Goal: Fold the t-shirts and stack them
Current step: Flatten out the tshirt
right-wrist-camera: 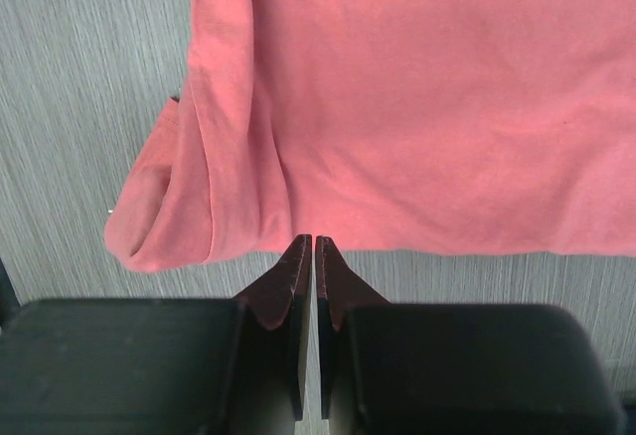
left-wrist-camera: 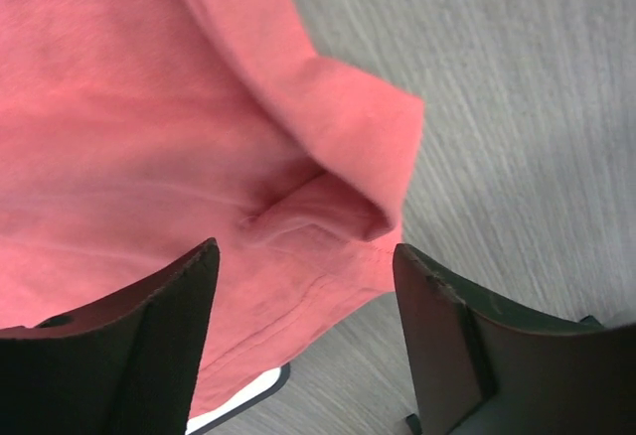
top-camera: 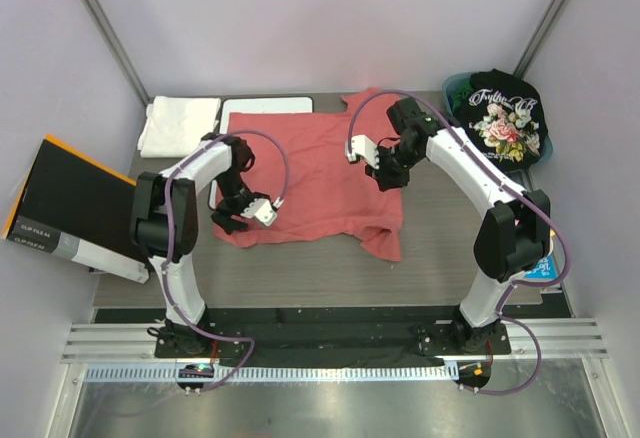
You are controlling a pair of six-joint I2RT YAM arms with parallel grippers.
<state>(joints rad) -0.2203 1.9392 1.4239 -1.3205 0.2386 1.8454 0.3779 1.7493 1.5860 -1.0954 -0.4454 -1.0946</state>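
The salmon-red t-shirt (top-camera: 320, 178) lies spread on the table, its sleeve (left-wrist-camera: 348, 127) folded over in the left wrist view. My left gripper (top-camera: 222, 222) (left-wrist-camera: 306, 256) hangs open over the shirt's lower left corner, jaws wide apart with nothing between them. My right gripper (top-camera: 390, 178) (right-wrist-camera: 314, 241) is shut at the shirt's right edge (right-wrist-camera: 447, 107), its tips empty above the table. A plain white folded t-shirt (top-camera: 178, 125) rests at the back left. The black floral t-shirt (top-camera: 505, 118) lies heaped at the back right.
A white whiteboard (top-camera: 265, 108) (left-wrist-camera: 238, 400) lies partly under the red shirt at the back. The black shirt sits in a teal basket (top-camera: 455, 86). A black and orange box (top-camera: 70, 203) leans off the table's left edge.
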